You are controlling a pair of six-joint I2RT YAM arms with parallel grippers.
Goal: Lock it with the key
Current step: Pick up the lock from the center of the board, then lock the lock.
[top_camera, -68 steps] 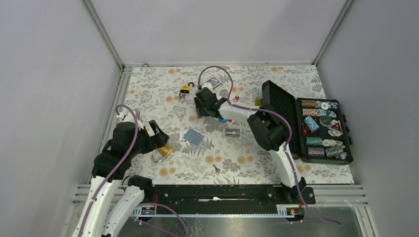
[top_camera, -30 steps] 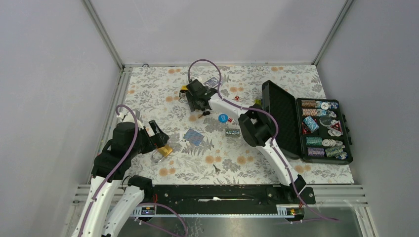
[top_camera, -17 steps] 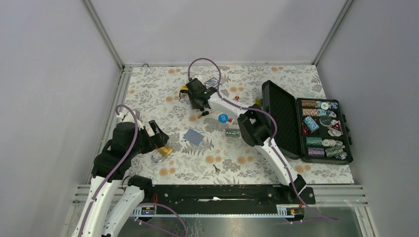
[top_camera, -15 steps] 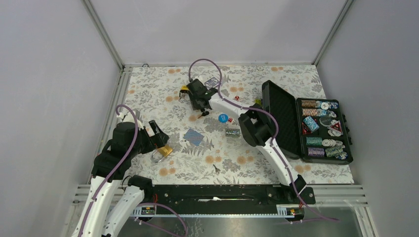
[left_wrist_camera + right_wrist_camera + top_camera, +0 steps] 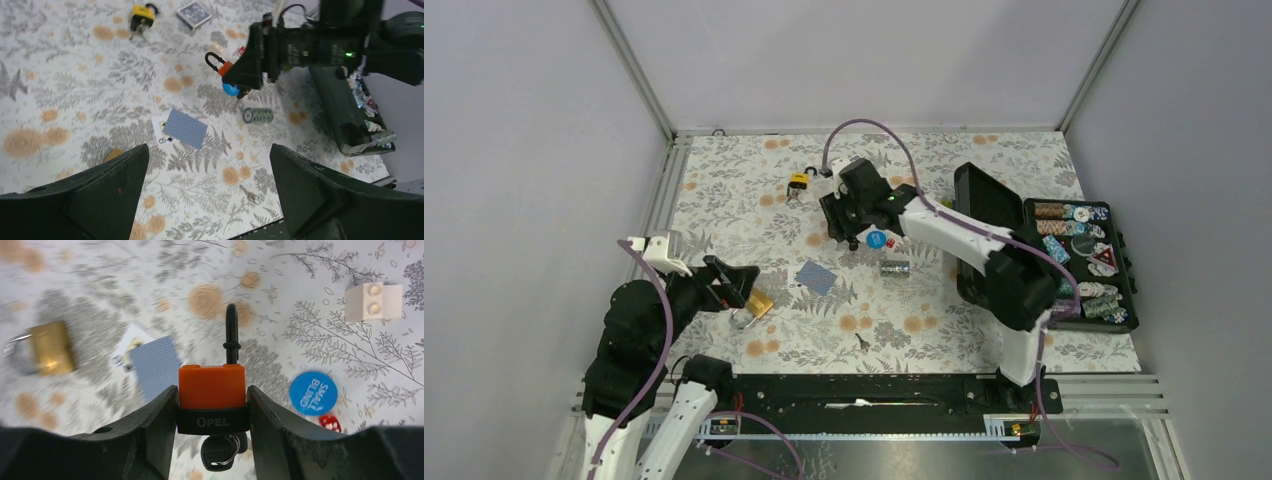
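1. From where I stand, the right gripper [image 5: 212,407] has the orange padlock [image 5: 212,390] pinched between its two fingers [image 5: 157,420]. One finger presses each side of the body, so the jaws are partly closed on it.
2. The padlock is out over the far middle of the table [image 5: 724,190], above the flowered cloth and just beside the blue chip [image 5: 313,392].
3. Its long axis runs in line with the fingers. The black shackle points forward, away from the wrist, and the key [image 5: 218,454] sticks out of the bottom end, back toward the palm.
4. The left gripper [image 5: 210,172] hangs near the left edge with its jaws spread wide, holding nothing, high above the table.
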